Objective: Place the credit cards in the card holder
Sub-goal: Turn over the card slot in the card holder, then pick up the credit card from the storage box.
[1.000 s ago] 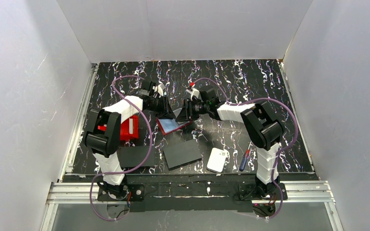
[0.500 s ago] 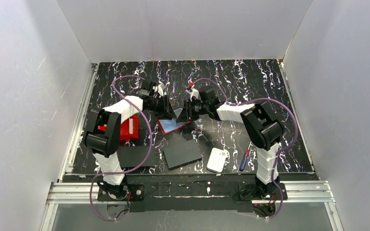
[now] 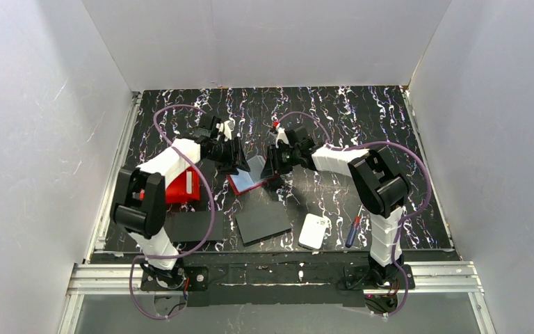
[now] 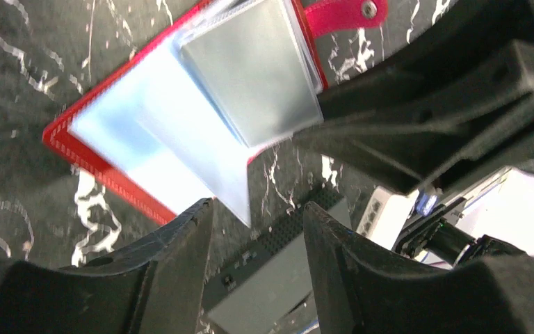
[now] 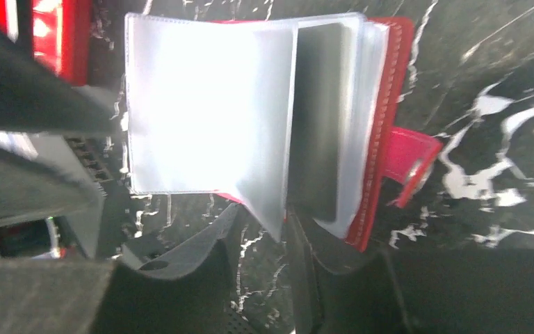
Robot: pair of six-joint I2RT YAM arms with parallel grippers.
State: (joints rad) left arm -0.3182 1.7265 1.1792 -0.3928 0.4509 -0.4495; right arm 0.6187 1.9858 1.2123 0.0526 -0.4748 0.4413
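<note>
Where the two arms meet at mid-counter, the small dark red folding card holder point(image 3: 245, 182) lies opened on its cover, its clear plastic sleeves fanned upward. One pale grey thin card point(image 4: 250, 76) sits in the raised sleeve. Left hand point(image 4: 254, 226): released, fingers apart, a sleeve corner just at their gap. Right hand point(image 5: 261, 250): fingers narrowly apart around a sleeve corner; pinched or not, cannot tell. Bright red open-topped bin point(image 3: 184, 186) to the left. Two black flat sheets point(image 3: 263, 223) and a white rounded-square pad point(image 3: 314, 231) lie nearer the bases, on the black marbled counter point(image 3: 361, 111).
</note>
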